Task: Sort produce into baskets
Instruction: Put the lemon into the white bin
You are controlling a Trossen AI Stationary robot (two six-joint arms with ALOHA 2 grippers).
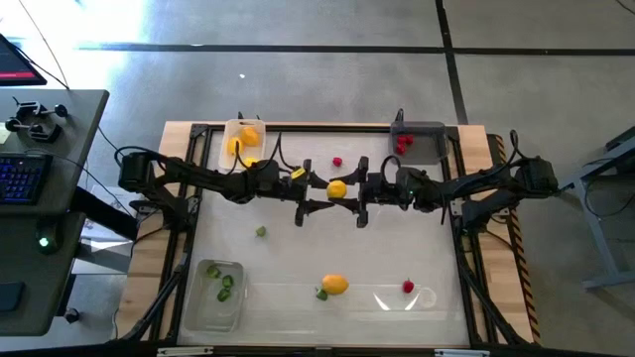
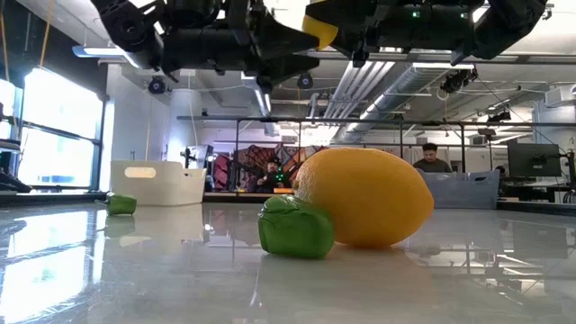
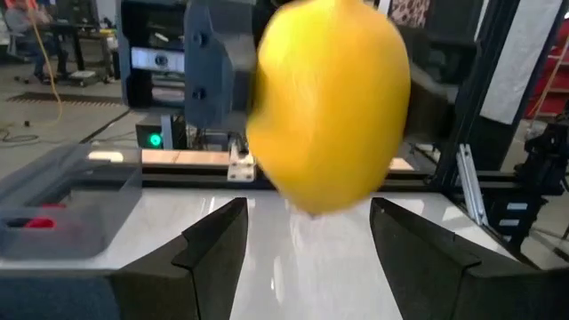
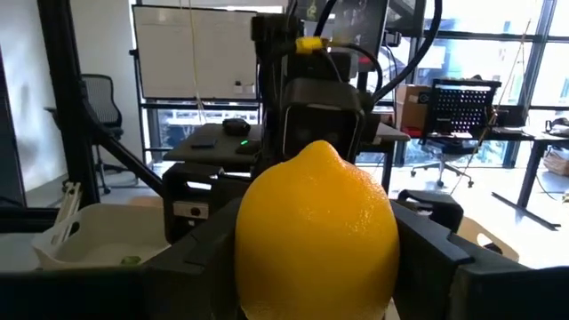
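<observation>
High view: you see sorting partly done. White tray [image 1: 243,138] at 11 o'clock holds yellow pieces, grey tray [image 1: 421,142] at 1 o'clock red ones, clear tray [image 1: 216,295] at 7 o'clock green ones. Loose pieces left: red berry [image 1: 337,161], two green pieces [image 1: 261,231], lemon on table [image 1: 335,285], second berry [image 1: 408,287]. Right gripper [image 4: 311,258] clamps held lemon [image 1: 337,188] at table centre; left gripper [image 3: 307,240] part open, facing it, just beside. You have open room toward 6 o'clock.

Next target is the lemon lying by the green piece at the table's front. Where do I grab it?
Come straight down and pinch the lemon across its narrow middle; it lies lengthwise, with the green piece at its left end.
</observation>
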